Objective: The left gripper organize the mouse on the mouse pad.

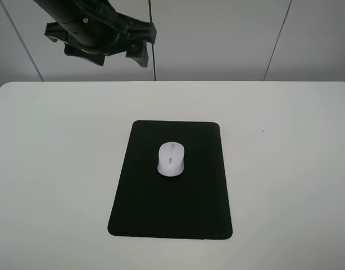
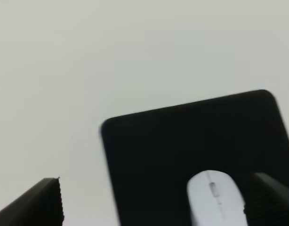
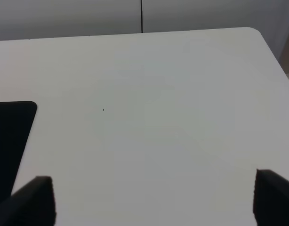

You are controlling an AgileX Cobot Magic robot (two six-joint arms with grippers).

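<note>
On the mouse pad [image 1: 170, 208] lies the mouse [image 1: 171, 158] (upright); left gripper [image 2: 154, 202] fingers spread wide, empty.

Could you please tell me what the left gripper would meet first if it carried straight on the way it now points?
Probably the mouse pad, near the mouse; the open left gripper holds nothing, though depth is unclear.

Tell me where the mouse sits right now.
In the high view, the mouse lies on the mouse pad, in its far half, near the table's middle.
</note>
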